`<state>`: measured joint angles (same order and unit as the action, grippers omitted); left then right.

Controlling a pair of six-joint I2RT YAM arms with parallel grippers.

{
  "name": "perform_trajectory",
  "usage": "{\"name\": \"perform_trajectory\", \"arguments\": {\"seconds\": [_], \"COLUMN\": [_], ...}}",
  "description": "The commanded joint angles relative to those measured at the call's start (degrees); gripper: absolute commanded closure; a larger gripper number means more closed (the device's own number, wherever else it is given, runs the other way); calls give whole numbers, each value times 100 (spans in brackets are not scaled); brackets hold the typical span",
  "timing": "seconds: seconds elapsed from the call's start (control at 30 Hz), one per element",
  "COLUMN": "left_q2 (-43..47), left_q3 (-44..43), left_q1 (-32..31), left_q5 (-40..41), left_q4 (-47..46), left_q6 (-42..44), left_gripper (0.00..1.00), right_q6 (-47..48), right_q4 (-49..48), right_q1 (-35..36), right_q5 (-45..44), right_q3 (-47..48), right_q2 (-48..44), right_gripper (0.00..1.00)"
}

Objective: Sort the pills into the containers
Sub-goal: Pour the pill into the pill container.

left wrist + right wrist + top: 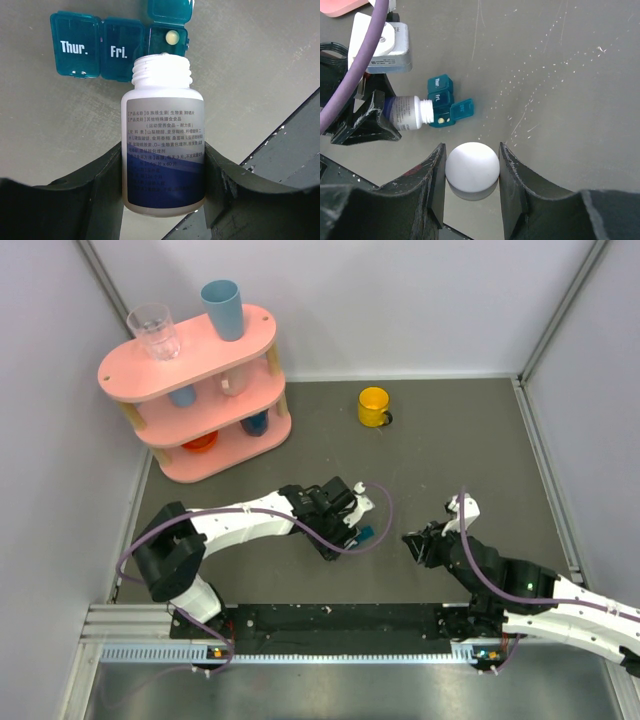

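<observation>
My left gripper [162, 186] is shut on a white pill bottle [162, 145] with a grey-blue label. The bottle has no cap and its mouth points at the dark-teal containers [100, 47], a strip with lids marked "Thur." and "Fri.". The strip's end compartment stands open with a pale yellow pill [172, 36] inside. My right gripper [472, 170] is shut on the round white bottle cap [472, 166], held well above the table. The right wrist view shows the bottle [410, 112] lying sideways with its mouth at the containers [442, 97]. From above, both grippers [350, 520] [420, 545] sit mid-table.
A yellow mug [373, 406] stands at the back centre. A pink three-tier shelf [190, 370] with cups and a glass fills the back left. Grey walls enclose the dark table [470, 460].
</observation>
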<state>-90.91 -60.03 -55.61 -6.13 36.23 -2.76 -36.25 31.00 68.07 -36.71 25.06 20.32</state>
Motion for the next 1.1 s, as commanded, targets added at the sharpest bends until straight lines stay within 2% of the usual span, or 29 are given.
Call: {"name": "perform_trajectory", "arguments": {"seconds": [0.0,1.07], "left_q2": [-23,-163], "left_q3": [-228,-422], "left_q1": [-20,-20], "left_q5": [7,77], "left_q4": [24,253], "left_q6": [83,66], "left_gripper": [100,100], "right_q6": [-58,-110], "right_q4": [-112,-121], "right_q1": [-57,-57], "right_q5": [-12,-3], "right_q3": [-1,-45], "right_q2": [-89,-98], "right_gripper": [100,100]}}
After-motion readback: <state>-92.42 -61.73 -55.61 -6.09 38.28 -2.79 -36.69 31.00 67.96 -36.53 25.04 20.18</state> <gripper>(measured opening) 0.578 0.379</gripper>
